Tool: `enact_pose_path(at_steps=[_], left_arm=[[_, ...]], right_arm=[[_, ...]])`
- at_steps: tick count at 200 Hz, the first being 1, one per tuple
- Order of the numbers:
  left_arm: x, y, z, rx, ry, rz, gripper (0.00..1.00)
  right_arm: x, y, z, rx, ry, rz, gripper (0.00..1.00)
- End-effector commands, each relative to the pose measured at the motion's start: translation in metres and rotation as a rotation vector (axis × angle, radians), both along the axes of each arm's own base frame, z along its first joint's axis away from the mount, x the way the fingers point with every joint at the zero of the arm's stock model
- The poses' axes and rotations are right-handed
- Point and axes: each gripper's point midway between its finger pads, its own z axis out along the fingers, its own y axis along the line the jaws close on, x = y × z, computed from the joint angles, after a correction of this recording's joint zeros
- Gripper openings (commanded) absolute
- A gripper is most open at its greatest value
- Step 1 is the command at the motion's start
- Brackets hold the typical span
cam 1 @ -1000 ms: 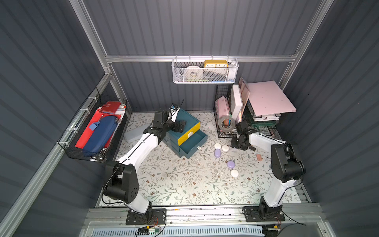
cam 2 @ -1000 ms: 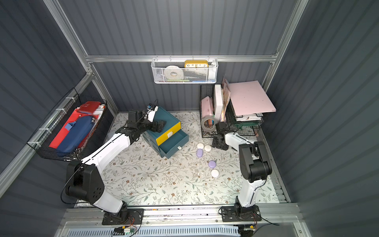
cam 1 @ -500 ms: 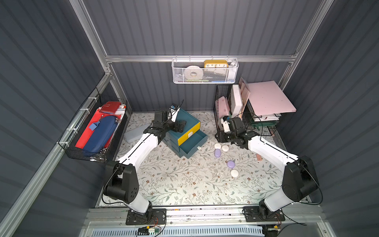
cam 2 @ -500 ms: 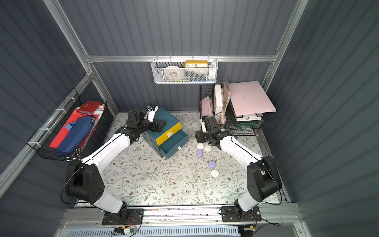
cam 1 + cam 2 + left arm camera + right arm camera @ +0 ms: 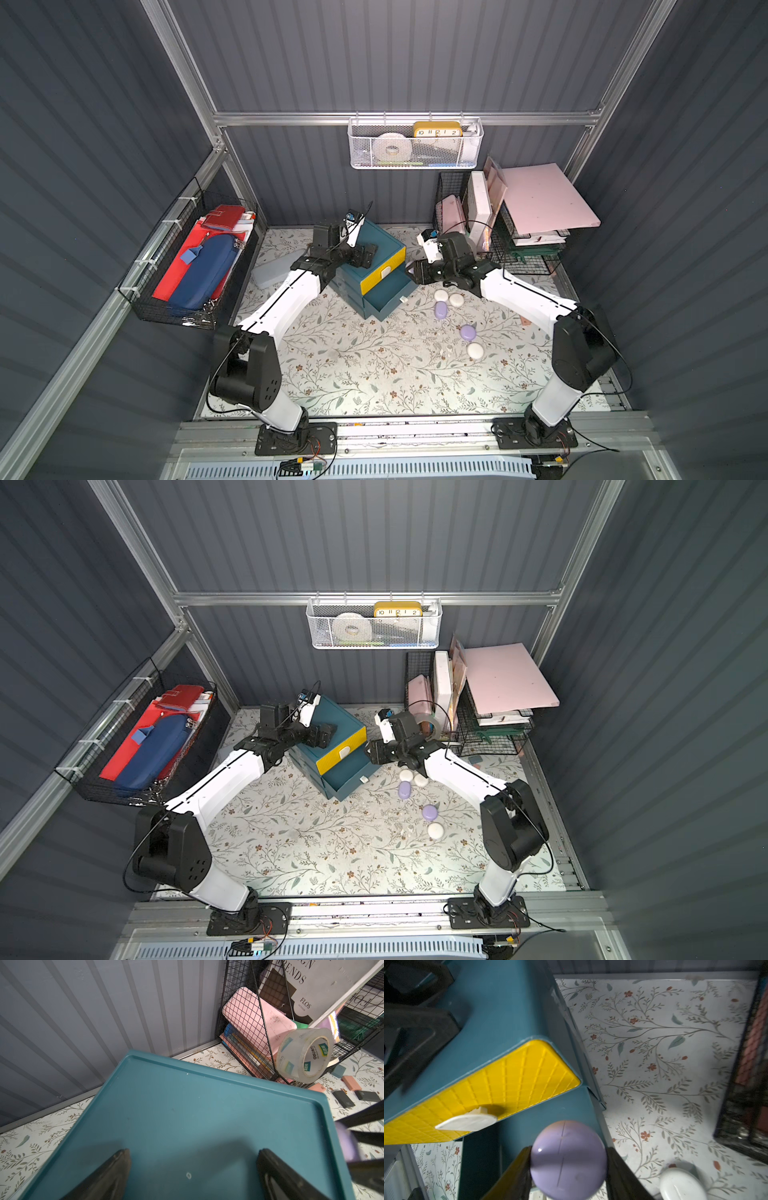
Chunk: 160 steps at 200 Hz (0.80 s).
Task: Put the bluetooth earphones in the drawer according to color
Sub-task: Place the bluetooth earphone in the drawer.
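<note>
The right gripper (image 5: 568,1154) stands about half open, jaws clamped on a lilac case (image 5: 568,1159). It holds the case just beside the cabinet (image 5: 376,249), below the yellow front (image 5: 500,1084) and by the pulled-out teal drawers (image 5: 386,291). I'd call this the carrying step. Next the case must hang squarely over the right drawer's hollow before release. The right arm reaches low across the mat (image 5: 353,365). The left gripper (image 5: 193,1167), spread wide, sits on the cabinet top, seemingly steadying it. Five cases (image 5: 467,331) lie on the mat.
</note>
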Motion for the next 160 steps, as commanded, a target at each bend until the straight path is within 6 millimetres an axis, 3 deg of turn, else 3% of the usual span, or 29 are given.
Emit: enact_pose_path(at_steps=[1, 97, 134, 160], left_arm=[[-0.027, 0.004, -0.07, 0.08, 0.245, -0.01, 0.99], [-0.027, 0.006, -0.069, 0.083, 0.24, -0.003, 0.99], [-0.027, 0.006, -0.067, 0.081, 0.237, -0.003, 0.99], [-0.027, 0.006, -0.067, 0.081, 0.236, -0.004, 0.99]], right_arm=[[0.001, 0.024, 0.022, 0.065, -0.04, 0.047, 0.0], [-0.002, 0.041, 0.0, 0.044, 0.031, 0.094, 0.0], [-0.002, 0.041, -0.004, 0.04, 0.045, 0.085, 0.41], [-0.004, 0.039, -0.002, 0.042, 0.031, 0.082, 0.58]])
